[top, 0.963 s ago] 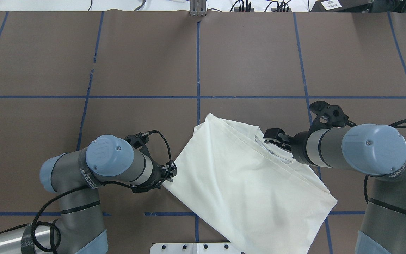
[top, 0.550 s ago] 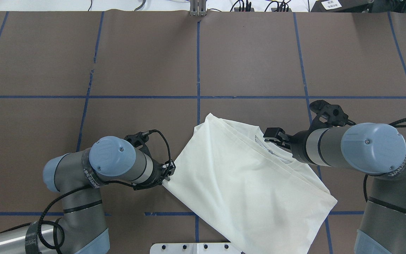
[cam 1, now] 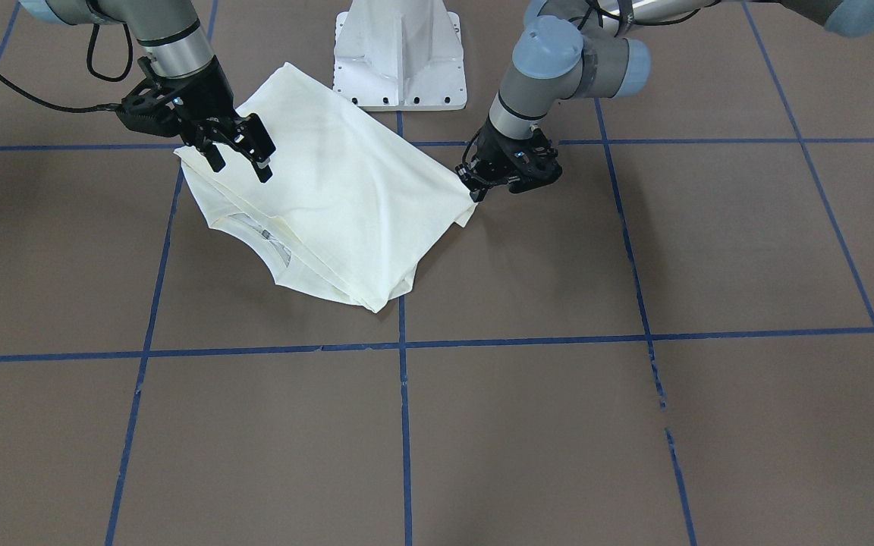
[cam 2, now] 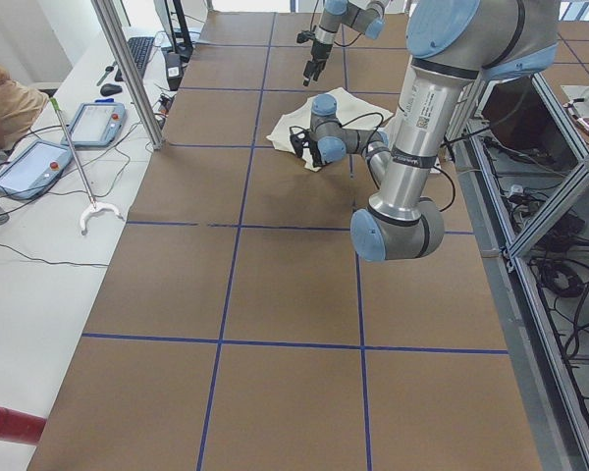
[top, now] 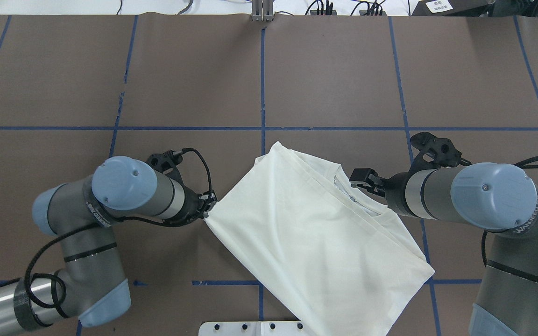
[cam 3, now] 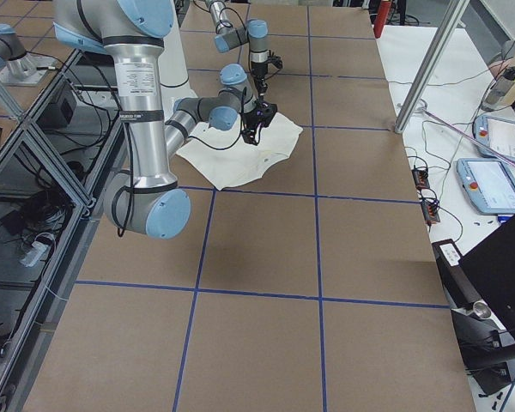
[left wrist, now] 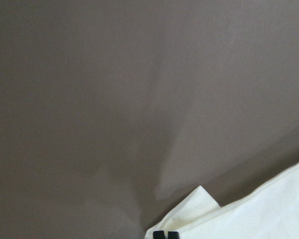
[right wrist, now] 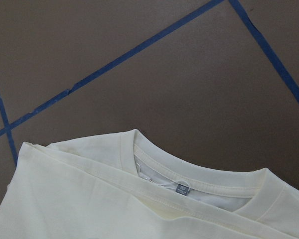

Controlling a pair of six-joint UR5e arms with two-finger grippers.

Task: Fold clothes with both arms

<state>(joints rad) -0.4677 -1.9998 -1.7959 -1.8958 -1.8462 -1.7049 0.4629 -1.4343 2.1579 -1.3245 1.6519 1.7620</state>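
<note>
The cream T-shirt (top: 306, 238) lies folded on the brown table, plain side up, with its collar and label (right wrist: 182, 188) toward the far right; the cat print is hidden. My left gripper (top: 206, 213) is shut on the shirt's left corner and holds it low over the table; its closed fingertips (left wrist: 164, 234) pinch the cloth (left wrist: 269, 209). In the front view the left gripper (cam 1: 475, 189) is at the shirt's (cam 1: 331, 189) right corner. My right gripper (cam 1: 241, 163) is open and empty, well above the shirt near the collar, as the overhead view (top: 360, 179) also shows.
The white pedestal base (cam 1: 399, 61) stands at the near edge, touching the shirt's near end. Blue tape lines (top: 263, 128) divide the brown table cover. Control pendants (cam 2: 34, 167) lie on the side bench beyond the table's far edge.
My left gripper has moved away from the base and a little left, pulling the shirt's corner with it; the whole shirt has shifted a little left. The right arm has stayed in place.
</note>
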